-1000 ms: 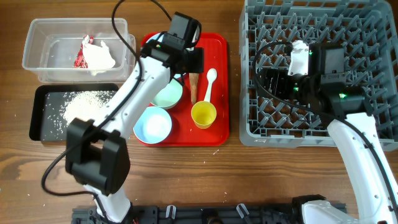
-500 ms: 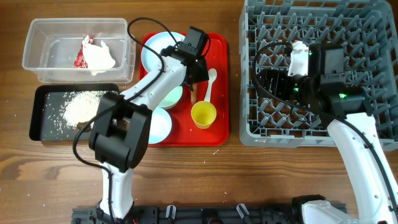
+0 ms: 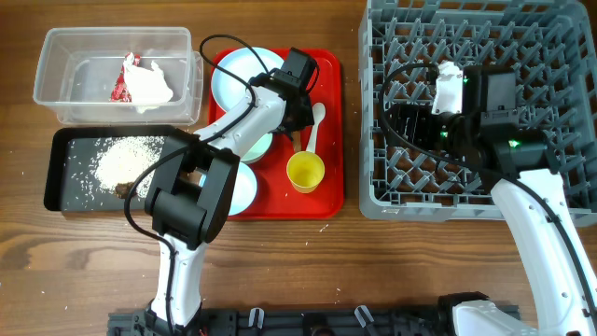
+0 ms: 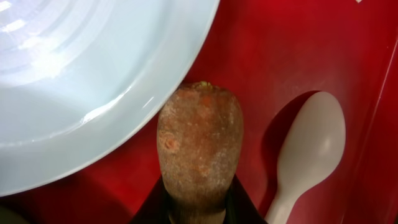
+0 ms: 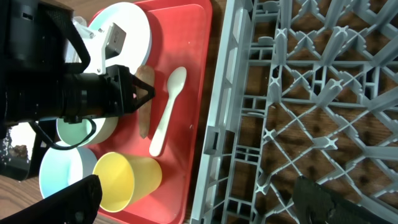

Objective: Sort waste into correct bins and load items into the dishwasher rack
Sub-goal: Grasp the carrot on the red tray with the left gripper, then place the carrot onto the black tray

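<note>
Lowered over red tray (image 3: pixel 328 93) since a second ago; pinches brown food piece (image 4: pixel 199 149) with left fingers (image 4: pixel 242 211), at 5 o'clock of plate (image 4: pixel 74 81), beside spoon (image 4: pixel 311 149). Holds right fingers (image 5: pixel 74 196) spread above rack (image 5: pixel 217 93). Risks losing it despite grip around its middle, or nudging spoon

Left arm (image 3: pixel 224 123) stretched forward, wrist angled down. Left gripper (image 4: pixel 198 210) fingers pinch the brown piece (image 4: pixel 199 146) from both sides. Right arm (image 3: pixel 541 233) bent, right gripper (image 5: pixel 202 193) hovering, fingers spread wide.
</note>
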Controlling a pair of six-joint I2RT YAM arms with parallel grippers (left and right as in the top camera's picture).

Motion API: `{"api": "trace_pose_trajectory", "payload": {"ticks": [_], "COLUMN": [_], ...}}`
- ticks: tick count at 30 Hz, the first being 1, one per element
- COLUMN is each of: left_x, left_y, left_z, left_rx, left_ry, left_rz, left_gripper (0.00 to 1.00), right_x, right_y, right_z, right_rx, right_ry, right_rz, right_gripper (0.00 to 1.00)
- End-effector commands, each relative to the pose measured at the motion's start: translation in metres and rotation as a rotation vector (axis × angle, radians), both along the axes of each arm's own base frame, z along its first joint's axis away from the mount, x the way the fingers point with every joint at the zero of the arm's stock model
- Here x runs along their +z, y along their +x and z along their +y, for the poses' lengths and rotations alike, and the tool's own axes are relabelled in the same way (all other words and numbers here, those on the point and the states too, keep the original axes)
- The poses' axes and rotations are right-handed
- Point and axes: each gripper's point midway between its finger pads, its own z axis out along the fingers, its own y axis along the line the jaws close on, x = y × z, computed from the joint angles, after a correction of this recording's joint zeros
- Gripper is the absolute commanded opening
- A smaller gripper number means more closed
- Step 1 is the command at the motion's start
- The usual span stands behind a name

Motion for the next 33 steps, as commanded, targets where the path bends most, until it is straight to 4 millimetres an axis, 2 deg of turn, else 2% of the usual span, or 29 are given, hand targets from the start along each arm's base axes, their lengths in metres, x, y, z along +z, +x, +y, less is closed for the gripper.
{"api": "trace_pose_trajectory", "payload": {"ticks": [1,2,5,7,8,10,11,13,14,18,20,22,23,24,25,27,28,30,33], "left_x": [0.004,0.021,0.080,0.117,0.139,0.166,0.177,0.188,0.189,0.174,0.162,0.137,0.118,0.098,0.087,0.052,0.041,0.034,0.035], "left_y": [0.004,0.008,0.021,0.022,0.019,0.014,0.010,0.000,-0.005,-0.026,-0.037,-0.057,-0.076,-0.090,-0.096,-0.107,-0.111,-0.114,-0.109], "left_z": [-0.015,-0.020,-0.015,-0.004,0.008,0.043,0.068,0.117,0.150,0.257,0.291,0.327,0.345,0.355,0.358,0.360,0.358,0.356,0.359], "left_rx": [-0.024,-0.035,-0.019,-0.022,-0.024,0.032,0.078,0.178,0.252,0.574,0.723,0.979,1.170,1.312,1.362,1.418,1.417,1.416,1.415], "left_ry": [-0.049,-0.072,-0.117,-0.131,-0.128,-0.096,-0.079,-0.057,-0.042,-0.027,-0.040,-0.056,-0.051,-0.059,-0.066,-0.074,-0.072,-0.069,-0.076], "left_rz": [0.001,-0.025,-0.116,-0.171,-0.199,-0.216,-0.210,-0.177,-0.146,-0.033,0.006,0.062,0.103,0.135,0.146,0.155,0.162,0.166,0.140], "left_gripper": [0.04,0.04,0.04,0.04,0.04,0.04,0.04,0.04,0.04,0.04,0.04,0.04,0.04,0.04,0.04,0.04,0.04,0.04,0.04], "right_x": [0.004,0.003,0.002,0.002,0.002,0.002,0.002,0.002,0.003,0.004,0.004,0.004,0.004,0.004,0.004,0.004,0.004,0.004,0.004], "right_y": [0.003,0.003,0.001,0.001,0.001,0.001,0.001,0.002,0.002,0.004,0.004,0.004,0.004,0.004,0.004,0.003,0.003,0.003,0.003], "right_z": [0.001,0.001,0.001,0.001,0.001,0.001,0.001,0.001,0.001,0.001,0.001,0.001,0.001,0.001,0.001,0.001,0.001,0.001,0.001], "right_rx": [-0.006,-0.006,-0.006,-0.006,-0.005,-0.006,-0.006,-0.006,-0.005,-0.006,-0.007,-0.008,-0.008,-0.007,-0.008,-0.008,-0.007,-0.008,-0.008], "right_ry": [0.011,0.011,0.010,0.010,0.010,0.010,0.010,0.010,0.010,0.012,0.013,0.014,0.013,0.013,0.013,0.013,0.013,0.013,0.013], "right_rz": [0.000,0.001,0.010,0.010,0.010,0.010,0.010,0.007,0.005,-0.002,-0.003,-0.003,-0.003,-0.002,-0.001,0.000,0.000,0.001,0.000], "right_gripper": [1.00,1.00,1.00,1.00,1.00,1.00,1.00,1.00,0.99,1.00,1.00,1.00,0.99,1.00,1.00,1.00,1.00,1.00,1.00]}}
